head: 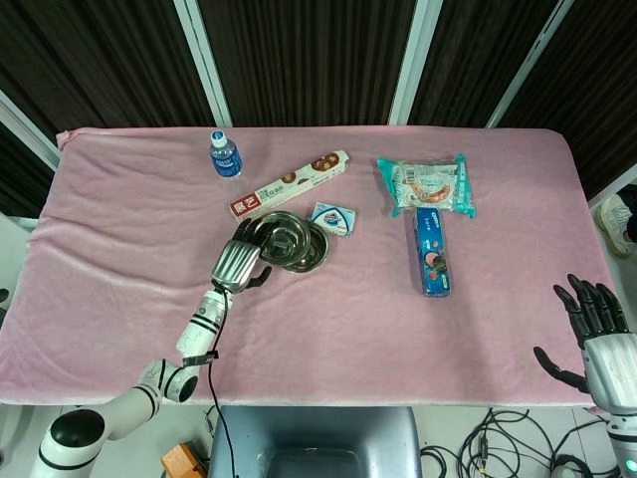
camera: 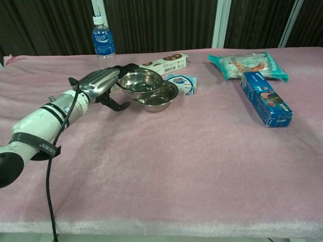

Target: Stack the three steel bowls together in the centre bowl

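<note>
— Progress so far? Left hand [camera: 103,83] has let go of a steel bowl [camera: 140,81], which rests tilted on the centre bowl [camera: 160,96], overlapping it.
— Unfinished, then: not yet seated, and no third bowl shows. Right hand [head: 600,334] hangs spread, holding nothing.

A shiny round steel bowl [camera: 140,80] [head: 280,238] has the robot's open left hand beside its near-left rim and rests raised and overlapping the left side of a second, matching steel bowl [camera: 162,97] [head: 313,249], partly above it. That second bowl stands upright, mouth up, on the pink cloth near the table's middle. The upper bowl is also mouth up, tilted. Only these two bowls can be made out
</note>
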Controlling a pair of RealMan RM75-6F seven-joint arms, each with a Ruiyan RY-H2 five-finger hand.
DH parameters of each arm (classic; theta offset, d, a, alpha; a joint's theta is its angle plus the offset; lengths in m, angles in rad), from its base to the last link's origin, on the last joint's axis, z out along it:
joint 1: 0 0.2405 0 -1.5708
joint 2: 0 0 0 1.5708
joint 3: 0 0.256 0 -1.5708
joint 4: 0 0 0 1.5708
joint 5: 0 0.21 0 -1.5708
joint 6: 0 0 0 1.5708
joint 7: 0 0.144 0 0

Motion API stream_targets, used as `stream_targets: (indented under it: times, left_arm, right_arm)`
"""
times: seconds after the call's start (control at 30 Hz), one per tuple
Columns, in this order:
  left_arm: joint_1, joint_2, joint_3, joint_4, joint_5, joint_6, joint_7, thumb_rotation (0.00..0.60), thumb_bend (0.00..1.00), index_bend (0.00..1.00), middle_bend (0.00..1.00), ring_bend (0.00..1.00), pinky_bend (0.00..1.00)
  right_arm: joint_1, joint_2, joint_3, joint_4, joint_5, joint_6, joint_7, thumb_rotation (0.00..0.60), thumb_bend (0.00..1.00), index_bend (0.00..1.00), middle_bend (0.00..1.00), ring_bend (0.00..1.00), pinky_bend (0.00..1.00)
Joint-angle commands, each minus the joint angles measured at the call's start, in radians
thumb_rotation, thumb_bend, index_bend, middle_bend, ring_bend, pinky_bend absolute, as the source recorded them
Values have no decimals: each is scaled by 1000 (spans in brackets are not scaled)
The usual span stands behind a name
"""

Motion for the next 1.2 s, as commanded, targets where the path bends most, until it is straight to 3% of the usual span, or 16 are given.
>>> stream_targets:
  times: [0.03,0.37,0.5,0.57,0.67,0.77,0.83,0.93,1.1,1.2]
  left_arm:
    - [13,42,13,-97,-14,-15,15,600,340,0,45,0,15]
    - [21,67,23,-220,-28,24,132,600,337,0,31,0,15]
    - [68,150,42,-337,-24,80,201,600,337,0,7,0,12]
    - [115,237,77,-432,-8,117,252,600,336,0,0,0,8]
    - [237,443,161,-629,3,200,363,600,336,0,0,0,8]
    - [399,677,281,-850,-18,284,412,600,338,0,0,0,5]
    - [482,756,345,-909,-16,340,401,600,337,0,0,0,3]
    - [598,786,397,-922,-8,451,346,600,336,0,0,0,1]
    - [664,757,391,-860,72,577,326,600,336,0,0,0,0]
    - [682,749,379,-835,82,601,328,600,337,0,0,0,0]
  right_arm:
    - [-2,-1,4,-2,-4,2,0,600,356,0,0,0,0]
    - [-4,1,12,-6,-20,-5,7,600,356,0,0,0,0]
    - [-4,-1,13,0,-28,-12,1,600,356,0,0,0,0]
    - [-4,-1,12,-3,-30,-18,-1,600,356,0,0,0,0]
    - [-4,-2,11,-6,-24,-34,-16,600,356,0,0,0,0]
    - [2,-4,10,-21,0,-79,-62,600,356,0,0,0,0]
    - [6,-7,12,-35,21,-107,-98,600,356,0,0,0,0]
    - [16,-17,19,-61,57,-153,-167,600,356,0,0,0,0]
    - [23,-26,28,-89,64,-170,-206,600,355,0,0,0,0]
    - [23,-28,35,-89,59,-161,-206,600,356,0,0,0,0]
